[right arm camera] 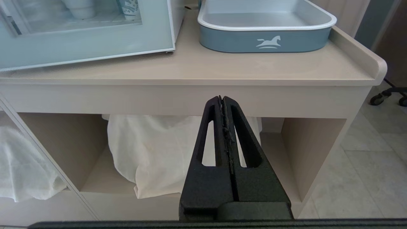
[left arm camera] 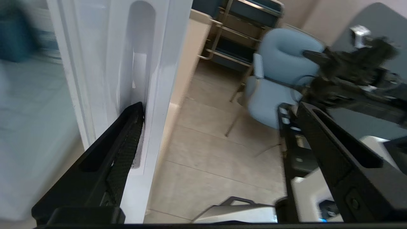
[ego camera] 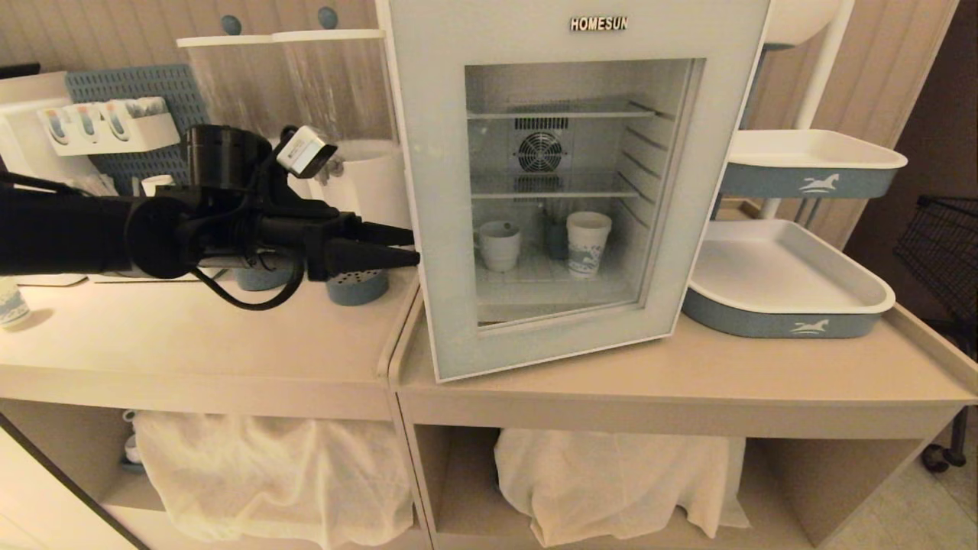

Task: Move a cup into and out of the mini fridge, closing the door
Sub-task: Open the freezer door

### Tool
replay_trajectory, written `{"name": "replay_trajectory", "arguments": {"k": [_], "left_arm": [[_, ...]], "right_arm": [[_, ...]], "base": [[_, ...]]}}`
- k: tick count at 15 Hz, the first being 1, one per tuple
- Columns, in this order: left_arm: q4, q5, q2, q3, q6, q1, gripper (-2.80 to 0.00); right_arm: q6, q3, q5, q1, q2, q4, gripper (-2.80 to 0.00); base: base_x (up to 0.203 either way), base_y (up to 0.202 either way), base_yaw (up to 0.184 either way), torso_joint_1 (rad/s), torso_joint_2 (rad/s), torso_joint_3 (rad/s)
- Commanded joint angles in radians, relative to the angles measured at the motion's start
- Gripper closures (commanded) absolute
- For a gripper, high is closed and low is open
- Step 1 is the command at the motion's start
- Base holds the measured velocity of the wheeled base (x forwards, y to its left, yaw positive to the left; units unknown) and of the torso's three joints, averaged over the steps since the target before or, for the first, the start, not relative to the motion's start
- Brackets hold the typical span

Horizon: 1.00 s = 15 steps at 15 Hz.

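The mini fridge [ego camera: 581, 23] stands on the counter. Its glass door [ego camera: 443, 229] covers the front, with the handle side angled slightly out toward me. Through the glass the white cup [ego camera: 499, 244] sits on the lower shelf beside a taller paper cup [ego camera: 588, 243]. My left gripper [ego camera: 415, 246] is open at the door's left edge. In the left wrist view one finger [left arm camera: 127, 140] lies in the door's recessed side handle [left arm camera: 140, 63] and the other hangs free over the floor; the left gripper [left arm camera: 219, 106] holds nothing. My right gripper [right arm camera: 222, 98] is shut and parked low before the counter's front.
Two blue-and-white trays [ego camera: 787, 305] [ego camera: 810, 164] stand right of the fridge. A white canister [ego camera: 367, 183] and blue-grey pots [ego camera: 355, 286] sit behind the left arm. White cloths [ego camera: 611, 473] fill the shelves below. A blue chair [left arm camera: 279, 79] stands on the floor.
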Motion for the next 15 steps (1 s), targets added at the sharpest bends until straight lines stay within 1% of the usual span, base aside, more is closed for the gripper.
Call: {"name": "replay_trajectory", "arguments": {"k": [1,3,7,8,9,10,11,12,14,15], "left_arm": [[-0.009,-0.012,-0.078,0.072,0.000,-0.039,-2.80],[-0.018,-0.011,-0.136,0.137,-0.001,-0.089,-2.80],[-0.020,-0.008,-0.252,0.257,-0.001,-0.244,-2.80],[-0.020,-0.004,-0.258,0.265,0.000,-0.251,-2.80],[-0.020,0.027,-0.285,0.292,0.000,-0.285,-2.80],[-0.021,0.074,-0.331,0.331,-0.003,-0.329,-2.80],[-0.021,0.106,-0.372,0.367,-0.010,-0.343,-2.80],[-0.019,0.120,-0.407,0.399,-0.018,-0.358,-2.80],[-0.019,0.128,-0.452,0.438,-0.035,-0.392,-2.80],[-0.020,0.129,-0.509,0.466,-0.054,-0.438,-2.80]], "right_arm": [[0.001,0.015,0.000,0.000,0.002,-0.003,0.00],[0.003,0.015,-0.001,-0.001,0.002,-0.004,0.00],[0.014,0.015,-0.001,0.000,0.002,-0.006,0.00],[0.017,0.015,-0.001,0.000,0.002,-0.006,0.00],[0.018,0.015,-0.001,0.000,0.002,-0.006,0.00],[0.017,0.015,-0.001,0.000,0.002,-0.006,0.00],[0.017,0.015,-0.001,0.000,0.002,-0.006,0.00],[0.017,0.015,-0.001,0.000,0.002,-0.006,0.00],[0.017,0.014,-0.001,0.000,0.002,-0.004,0.00],[0.017,0.014,-0.001,0.000,0.002,-0.001,0.00]], "base": [[0.000,0.000,0.000,0.000,0.00,0.000],[0.000,0.000,0.000,0.000,0.00,0.000],[0.000,0.000,0.000,0.000,0.00,0.000],[0.000,0.000,0.000,0.000,0.00,0.000],[0.000,0.000,0.000,0.000,0.00,0.000],[0.000,0.000,0.000,0.000,0.00,0.000],[0.000,0.000,0.000,0.000,0.00,0.000],[0.000,0.000,0.000,0.000,0.00,0.000],[0.000,0.000,0.000,0.000,0.00,0.000],[0.000,0.000,0.000,0.000,0.00,0.000]]}}
